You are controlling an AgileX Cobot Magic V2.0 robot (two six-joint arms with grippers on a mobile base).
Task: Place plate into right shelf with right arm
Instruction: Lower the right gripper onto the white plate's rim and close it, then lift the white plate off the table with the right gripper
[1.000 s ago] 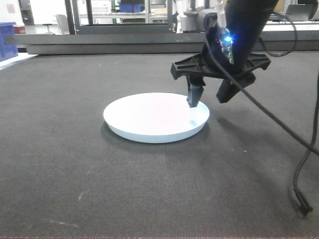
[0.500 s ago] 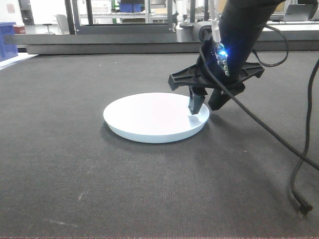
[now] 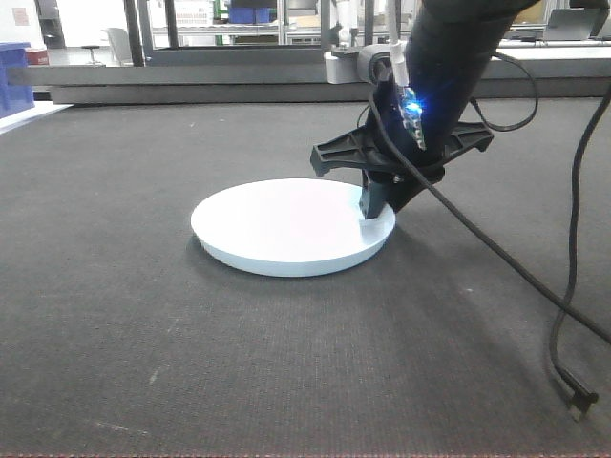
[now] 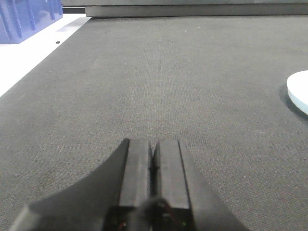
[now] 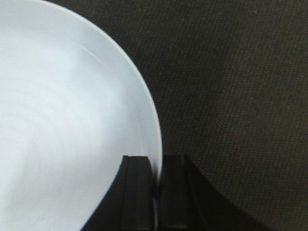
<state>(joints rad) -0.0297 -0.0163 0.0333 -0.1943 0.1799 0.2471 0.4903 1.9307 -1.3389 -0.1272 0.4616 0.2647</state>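
The white round plate [image 3: 286, 224] lies flat on the dark mat. My right gripper [image 3: 374, 212] comes down at a slant onto the plate's right rim. In the right wrist view the gripper [image 5: 157, 161] is shut on the plate [image 5: 62, 110], one finger over the rim and one outside it. My left gripper [image 4: 153, 144] is shut with nothing in it, low over the mat, and the plate's edge [image 4: 299, 89] shows far to its right. I cannot pick out the right shelf among the distant background racks.
A blue crate [image 3: 14, 76] stands at the mat's far left corner on a white surface. A low grey ledge [image 3: 191, 91] runs along the back. The right arm's black cable [image 3: 563, 324] trails down onto the mat at the right.
The right gripper has dropped and moved left, and its fingers have shut on the plate's right rim. The plate has slid slightly to the left.
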